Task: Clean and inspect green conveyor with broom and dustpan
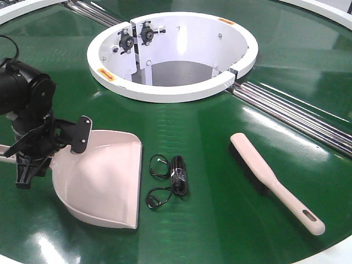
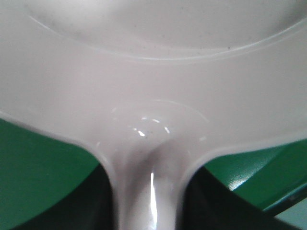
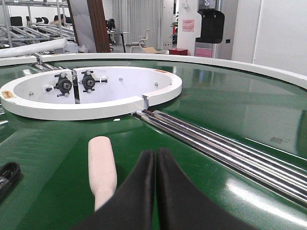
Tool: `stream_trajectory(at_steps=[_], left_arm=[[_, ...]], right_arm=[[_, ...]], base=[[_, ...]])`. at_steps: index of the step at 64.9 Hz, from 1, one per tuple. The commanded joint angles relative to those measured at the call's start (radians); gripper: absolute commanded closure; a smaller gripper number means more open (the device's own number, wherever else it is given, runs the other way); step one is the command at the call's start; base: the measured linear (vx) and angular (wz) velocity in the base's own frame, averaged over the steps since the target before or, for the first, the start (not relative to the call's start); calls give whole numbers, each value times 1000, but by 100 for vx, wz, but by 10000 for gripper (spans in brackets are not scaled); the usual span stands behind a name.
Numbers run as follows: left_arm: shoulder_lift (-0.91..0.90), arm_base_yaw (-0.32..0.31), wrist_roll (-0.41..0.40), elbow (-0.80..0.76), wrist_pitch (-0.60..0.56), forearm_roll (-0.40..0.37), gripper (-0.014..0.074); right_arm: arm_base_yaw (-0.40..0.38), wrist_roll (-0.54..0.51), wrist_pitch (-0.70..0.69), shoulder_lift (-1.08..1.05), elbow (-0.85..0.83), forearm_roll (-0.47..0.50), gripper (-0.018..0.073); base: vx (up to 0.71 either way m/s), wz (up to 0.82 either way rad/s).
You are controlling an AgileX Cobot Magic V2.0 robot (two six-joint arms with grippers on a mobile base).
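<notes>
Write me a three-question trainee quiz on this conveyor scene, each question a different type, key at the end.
1. True or false: the long pale pink-beige plastic broom lies flat on the glossy dark-green conveyor belt, with no gripper touching it.
2. Multiple choice: what lies between the pale pink-beige plastic scoop-shaped dustpan and the broom? A) a coiled black cable B) a red cloth C) a metal bolt
3. Fill in: the fingers of the right gripper are pressed ____, with nothing between them.

Key: 1 true; 2 A; 3 together.
</notes>
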Motion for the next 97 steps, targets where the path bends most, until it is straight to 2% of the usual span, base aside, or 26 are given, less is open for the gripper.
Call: stream_trajectory(at_steps=[1,67,79,90,97], left_arm=[[-56,-5,-8,-28,1,3,602],[-56,-5,-8,-28,1,3,602],[-56,-5,-8,-28,1,3,602],[-56,-5,-8,-28,1,3,602],[-56,-5,-8,-28,-1,3,603]], right_arm=[[-6,-1,-72,-11,4,-10,568],[-6,-2,-82,-10,3,-10,568],[-6,3,-130,-10,0,-5,568],[-6,-21,-130,1,-77,-14,568],[-6,-21,-72,53,-166,-14,568]], base=[[0,0],[0,0],[0,0],[0,0],[0,0]])
